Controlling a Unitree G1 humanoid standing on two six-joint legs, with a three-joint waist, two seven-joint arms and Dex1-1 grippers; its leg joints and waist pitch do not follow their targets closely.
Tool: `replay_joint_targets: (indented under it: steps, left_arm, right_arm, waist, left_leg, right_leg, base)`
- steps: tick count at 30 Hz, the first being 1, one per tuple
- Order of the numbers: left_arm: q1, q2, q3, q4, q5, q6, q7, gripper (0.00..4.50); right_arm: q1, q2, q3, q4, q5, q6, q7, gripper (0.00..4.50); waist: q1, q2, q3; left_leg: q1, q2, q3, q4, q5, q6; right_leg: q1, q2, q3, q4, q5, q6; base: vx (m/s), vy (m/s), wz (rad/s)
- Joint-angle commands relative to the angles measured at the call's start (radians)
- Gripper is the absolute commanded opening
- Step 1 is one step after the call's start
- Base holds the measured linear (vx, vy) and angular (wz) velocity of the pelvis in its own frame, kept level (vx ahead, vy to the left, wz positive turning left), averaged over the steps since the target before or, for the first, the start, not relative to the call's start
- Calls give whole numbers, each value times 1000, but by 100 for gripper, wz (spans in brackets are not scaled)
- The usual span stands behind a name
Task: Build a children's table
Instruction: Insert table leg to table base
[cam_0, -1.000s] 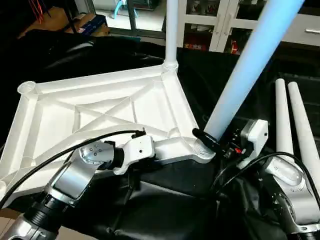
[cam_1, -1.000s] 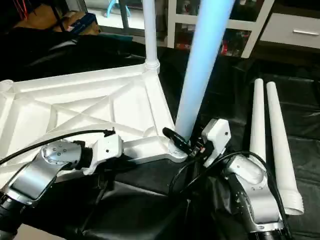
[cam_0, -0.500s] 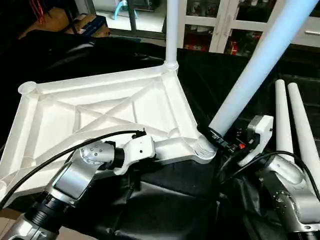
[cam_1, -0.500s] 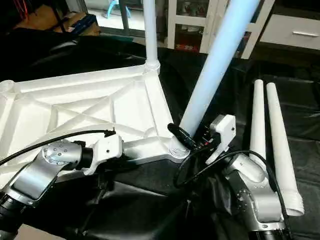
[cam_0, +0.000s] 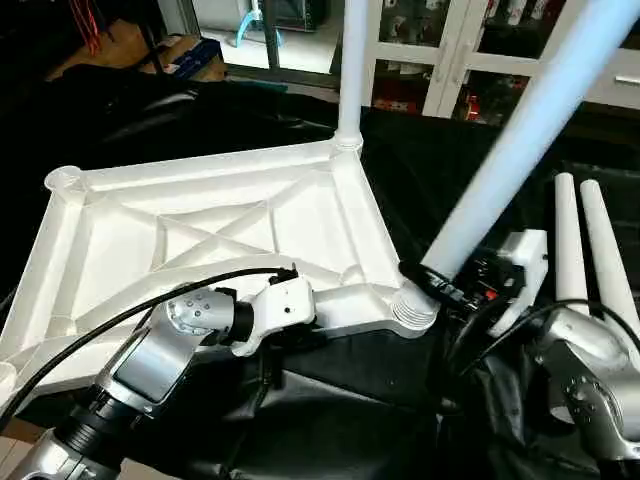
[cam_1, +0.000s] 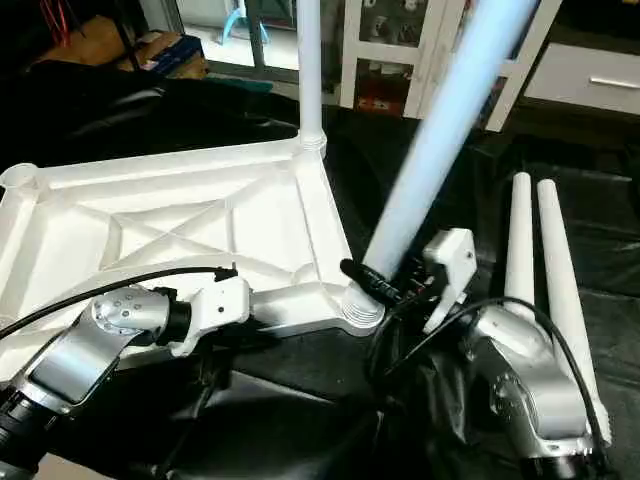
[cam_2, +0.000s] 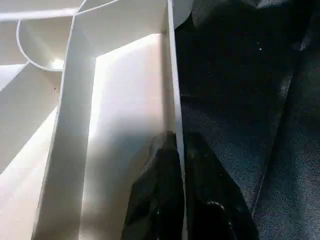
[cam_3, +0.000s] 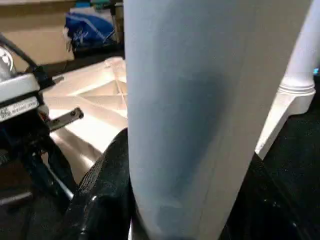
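While two spare legs (cam_0: 590, 250) lie loose, left fingers (cam_2: 160, 200) pinch the tabletop (cam_0: 200, 230) rim; right fingers (cam_3: 105, 190) clasp a tilted leg (cam_0: 520, 140).

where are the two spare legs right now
The two spare legs lie side by side on the black cloth at the robot's right, just beyond the right gripper and right of the tabletop.
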Motion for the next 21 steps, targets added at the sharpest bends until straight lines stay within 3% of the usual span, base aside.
replay_joint_targets:
  steps: [1, 3, 6, 8, 12, 16, 21]
  left_arm:
    - [12, 10, 16, 42, 7, -5, 25, 0]
    - [10, 10, 15, 42, 7, -4, 25, 0]
    - [7, 9, 13, 42, 7, -3, 26, 0]
    - [7, 9, 13, 41, 7, -3, 28, 0]
    - [9, 11, 13, 39, 7, -3, 28, 0]
    - [11, 14, 14, 37, 7, -4, 28, 0]
    - [7, 12, 13, 39, 5, -3, 27, 0]
  right_arm:
    - [96, -45, 156, 248, -212, 119, -1, 181]
    - [79, -51, 164, 252, -238, 81, 4, 181]
    - [46, -65, 183, 242, -280, 2, 20, 181]
    - [37, -72, 193, 218, -280, -23, 39, 181]
    - [34, -87, 209, 181, -282, -52, 65, 181]
    - [48, -97, 220, 150, -267, -71, 102, 181]
    - [53, -102, 225, 139, -221, -45, 156, 181]
  waist:
    - [-5, -5, 6]
    - [-7, -6, 8]
    - [-12, -9, 10]
    - [-13, -10, 9]
    - [-13, -8, 6]
    - [-11, -6, 3]
    - [-6, -4, 5]
  left_leg:
    - [9, 110, -65, -79, -386, 0]
    - [7, 110, -69, -81, -412, -4]
    - [8, 110, -77, -83, -464, -14]
    - [10, 110, -81, -83, -477, -14]
    - [10, 112, -75, -85, -452, -12]
    - [8, 112, -65, -80, -398, 2]
    - [8, 111, -62, -76, -376, 22]
  right_leg:
    - [-16, -85, 56, -89, -372, -168]
    - [-17, -88, 56, -92, -427, -164]
    - [-24, -94, 57, -102, -567, -124]
    - [-27, -94, 58, -106, -600, -107]
    - [-26, -85, 58, -99, -470, -126]
    - [-18, -81, 57, -88, -322, -169]
    - [-14, -83, 57, -85, -303, -194]
  base:
    - [0, 0, 0]
    - [0, 0, 0]
    - [0, 0, 0]
    - [0, 0, 0]
    - [0, 0, 0]
    - [0, 0, 0]
    - [0, 0, 0]
